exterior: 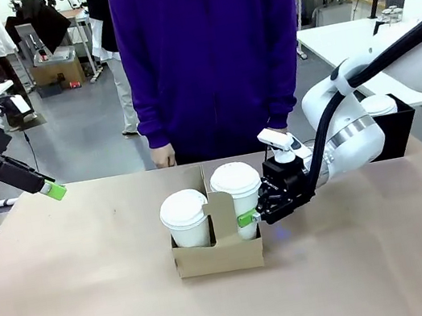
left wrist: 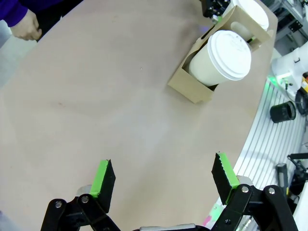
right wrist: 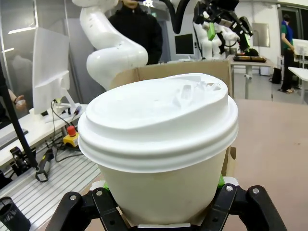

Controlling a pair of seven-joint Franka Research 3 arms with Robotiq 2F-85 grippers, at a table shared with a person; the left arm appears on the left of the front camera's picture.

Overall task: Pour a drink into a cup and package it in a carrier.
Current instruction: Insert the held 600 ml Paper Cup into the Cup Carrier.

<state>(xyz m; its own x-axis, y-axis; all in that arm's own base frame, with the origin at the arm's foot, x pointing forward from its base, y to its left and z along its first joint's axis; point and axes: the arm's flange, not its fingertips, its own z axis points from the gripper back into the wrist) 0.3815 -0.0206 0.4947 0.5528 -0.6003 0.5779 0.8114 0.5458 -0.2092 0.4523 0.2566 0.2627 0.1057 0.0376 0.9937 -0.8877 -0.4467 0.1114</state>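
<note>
Front view: a low brown cardboard carrier (exterior: 219,256) sits at the centre of the frame on a matte tan table (exterior: 91,310). Its flat upright handle tab rises between two slots. Each slot holds a tapered white paper cup with a smooth domed plastic lid: the left cup (exterior: 186,220) and, slightly behind it, the right cup (exterior: 238,194). The right gripper (exterior: 255,214), black with green pads, reaches in from the right side of the frame on its glossy white arm and clamps the right cup's side just above the carrier wall. At the left edge, the left gripper (exterior: 51,190) hangs above the table, well apart from the carrier. A person in a purple knit top (exterior: 211,43) stands at the far side, one hand (exterior: 163,156) near the table's edge.

Left wrist view: the left gripper's (left wrist: 163,180) jaws stand wide apart, empty, its ribbed green pads (left wrist: 102,174) over bare table (left wrist: 96,96). In the upper right of the frame, the carrier (left wrist: 195,89) shows its folded cardboard corner, with the left cup (left wrist: 221,60) seated in it, its round lid ringed by a raised rim.

Right wrist view: the right cup (right wrist: 163,159) looms at centre, its moulded lid dished with a raised sip spout. The black fingers (right wrist: 103,204) of the right gripper (right wrist: 163,211) press both sides of the paper wall. The carrier's (right wrist: 144,74) cardboard tab rises behind the lid.
</note>
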